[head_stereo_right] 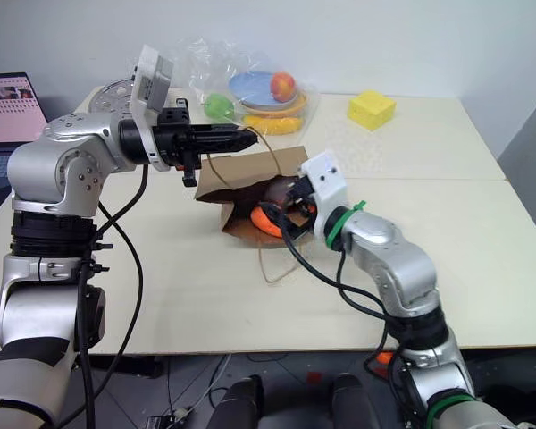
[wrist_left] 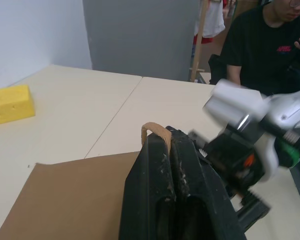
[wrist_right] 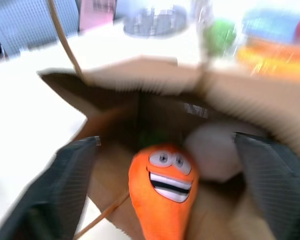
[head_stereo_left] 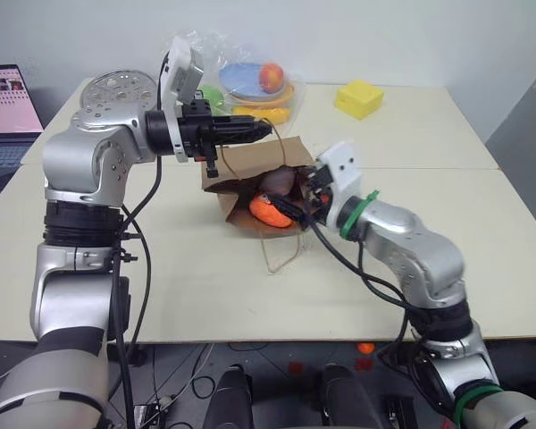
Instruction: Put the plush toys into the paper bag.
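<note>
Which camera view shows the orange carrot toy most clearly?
The right wrist view: the carrot toy shows its whole smiling face, lying in the mouth of the paper bag. The two eye views show an orange patch inside the bag opening, partly behind the right gripper.

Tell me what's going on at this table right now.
The left gripper is shut on a handle of the paper bag, holding its mouth open. The right gripper is open at the mouth, the orange carrot toy lying between its fingers inside the bag, with a pale toy behind it.
</note>
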You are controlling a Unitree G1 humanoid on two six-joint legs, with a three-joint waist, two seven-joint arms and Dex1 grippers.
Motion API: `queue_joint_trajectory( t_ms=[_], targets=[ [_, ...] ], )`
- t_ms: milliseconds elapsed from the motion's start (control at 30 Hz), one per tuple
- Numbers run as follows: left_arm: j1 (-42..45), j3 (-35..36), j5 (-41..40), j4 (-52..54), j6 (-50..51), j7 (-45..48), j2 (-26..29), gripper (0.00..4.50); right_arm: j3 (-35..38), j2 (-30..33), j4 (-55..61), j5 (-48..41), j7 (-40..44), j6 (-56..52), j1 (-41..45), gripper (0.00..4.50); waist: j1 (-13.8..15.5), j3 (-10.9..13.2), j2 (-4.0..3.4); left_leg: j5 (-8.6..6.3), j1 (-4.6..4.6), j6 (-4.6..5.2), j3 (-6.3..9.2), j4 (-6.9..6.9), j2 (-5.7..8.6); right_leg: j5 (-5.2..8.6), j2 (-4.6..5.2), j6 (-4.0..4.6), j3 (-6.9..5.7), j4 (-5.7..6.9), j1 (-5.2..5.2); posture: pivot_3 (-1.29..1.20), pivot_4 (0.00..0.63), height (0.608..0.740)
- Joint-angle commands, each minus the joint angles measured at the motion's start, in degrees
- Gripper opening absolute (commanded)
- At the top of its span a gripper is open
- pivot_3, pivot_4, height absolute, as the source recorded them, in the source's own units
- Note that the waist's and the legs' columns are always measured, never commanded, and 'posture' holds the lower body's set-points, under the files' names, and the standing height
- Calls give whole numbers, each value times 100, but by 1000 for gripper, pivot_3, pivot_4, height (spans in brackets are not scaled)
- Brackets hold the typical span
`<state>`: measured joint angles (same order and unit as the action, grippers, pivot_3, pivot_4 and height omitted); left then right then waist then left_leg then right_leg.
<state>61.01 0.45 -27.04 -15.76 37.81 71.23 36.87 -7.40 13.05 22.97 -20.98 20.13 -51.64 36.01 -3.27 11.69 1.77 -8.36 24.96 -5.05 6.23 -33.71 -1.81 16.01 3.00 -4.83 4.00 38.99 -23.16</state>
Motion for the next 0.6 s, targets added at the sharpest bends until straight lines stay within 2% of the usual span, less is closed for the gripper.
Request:
queue_joint_trajectory(
  t_ms=[33, 233, 467, 600],
  targets=[
    [45, 138, -89, 214, -28, -23, 80, 0, 272, 361, 1006, -347, 114, -459, -448, 4452, 7, 0, 1, 0, 0, 0, 0, 0, 0, 0, 0, -1, 0, -1, 0, 0, 150, 740],
    [91, 126, -90, 154, -62, -32, 65, 0, 58, 628, 1240, -305, -110, -944, -1344, 4452, -2, 0, 0, 0, -1, 0, -2, -2, 0, 3, 0, -3, 3, -2, 1, 0, 150, 740],
    [116, 103, -77, 144, -86, -1, 61, 0, -246, -276, 261, -116, -576, -863, -1346, 4452, -45, 0, 0, 1, -4, 1, -5, -4, -1, 4, -2, -5, 6, 1, 0, 0, 150, 740],
    [118, 100, -83, 152, -69, 12, 67, 0, -418, -585, -363, 96, -638, -599, -1186, 4452, -24, 0, 0, 1, -3, 1, -6, -4, -1, 2, -1, -3, 6, -1, 0, 0, 150, 740]
  ],
)
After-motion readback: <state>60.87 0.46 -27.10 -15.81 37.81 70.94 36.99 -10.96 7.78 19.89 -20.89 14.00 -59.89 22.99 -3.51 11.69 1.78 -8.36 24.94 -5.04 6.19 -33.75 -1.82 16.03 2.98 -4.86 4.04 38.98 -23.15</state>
